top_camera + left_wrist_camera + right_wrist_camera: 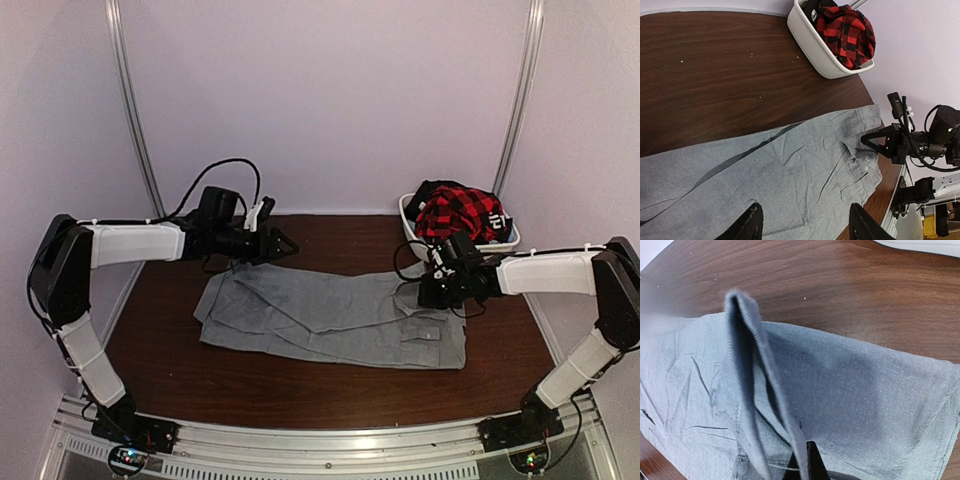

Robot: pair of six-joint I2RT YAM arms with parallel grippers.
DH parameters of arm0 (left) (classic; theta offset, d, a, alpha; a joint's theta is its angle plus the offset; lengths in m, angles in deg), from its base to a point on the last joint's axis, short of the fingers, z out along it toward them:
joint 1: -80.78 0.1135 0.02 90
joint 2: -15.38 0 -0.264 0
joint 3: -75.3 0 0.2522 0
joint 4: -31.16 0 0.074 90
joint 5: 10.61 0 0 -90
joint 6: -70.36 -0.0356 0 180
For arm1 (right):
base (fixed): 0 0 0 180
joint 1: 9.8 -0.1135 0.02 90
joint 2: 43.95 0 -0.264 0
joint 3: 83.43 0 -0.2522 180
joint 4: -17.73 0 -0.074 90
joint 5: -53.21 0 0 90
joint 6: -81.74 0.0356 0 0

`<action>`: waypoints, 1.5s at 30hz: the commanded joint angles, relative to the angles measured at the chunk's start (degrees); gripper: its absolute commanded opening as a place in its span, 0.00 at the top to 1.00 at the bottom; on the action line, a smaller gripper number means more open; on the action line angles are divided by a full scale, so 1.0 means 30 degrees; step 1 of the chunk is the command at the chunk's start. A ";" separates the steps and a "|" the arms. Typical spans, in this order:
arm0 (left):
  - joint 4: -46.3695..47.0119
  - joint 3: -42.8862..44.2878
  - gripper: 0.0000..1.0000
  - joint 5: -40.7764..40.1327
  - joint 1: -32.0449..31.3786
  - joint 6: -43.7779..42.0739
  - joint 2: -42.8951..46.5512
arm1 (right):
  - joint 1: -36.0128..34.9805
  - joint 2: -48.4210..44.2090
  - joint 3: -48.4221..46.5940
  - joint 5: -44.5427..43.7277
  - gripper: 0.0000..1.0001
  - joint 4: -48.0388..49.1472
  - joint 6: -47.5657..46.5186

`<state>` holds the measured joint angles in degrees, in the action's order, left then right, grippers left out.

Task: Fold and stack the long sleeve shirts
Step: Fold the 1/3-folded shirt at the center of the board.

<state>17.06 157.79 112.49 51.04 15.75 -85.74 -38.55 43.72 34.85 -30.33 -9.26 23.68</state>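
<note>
A light-grey button-up long sleeve shirt (330, 315) lies partly folded across the brown table, collar end toward the right. My right gripper (427, 291) is at that end, shut on a raised fold of the grey cloth (765, 385); its fingertips (807, 466) pinch the hem. My left gripper (285, 245) hovers over the shirt's far left edge. In the left wrist view its fingers (751, 225) stand wide apart above the flat cloth (790, 170) with nothing between them.
A white basket (412, 228) stands at the back right of the table, holding a red-and-black plaid garment (460, 212) and something dark. Bare brown tabletop (300, 385) lies in front of the shirt. Pale walls close in the sides and back.
</note>
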 commanded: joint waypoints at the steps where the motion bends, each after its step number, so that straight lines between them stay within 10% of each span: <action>1: -0.0579 -0.0762 0.40 -0.1885 -0.0023 -0.1296 0.0825 | 0.0648 -0.0602 0.0816 0.0688 1.00 0.0432 0.0164; 14: -0.0026 -0.2653 0.40 -0.2881 -0.0510 -0.2191 0.0182 | 0.0890 0.1286 0.0551 0.2006 0.99 0.1717 -0.0260; 45: -0.0210 -0.5421 0.43 -0.8283 -0.1309 -0.3706 -0.1245 | 0.0916 -0.2275 0.0004 -0.2590 0.40 -0.1242 -0.1934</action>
<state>16.64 143.51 89.83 47.32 5.28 -89.33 -34.27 38.74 34.32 -39.03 -16.00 19.31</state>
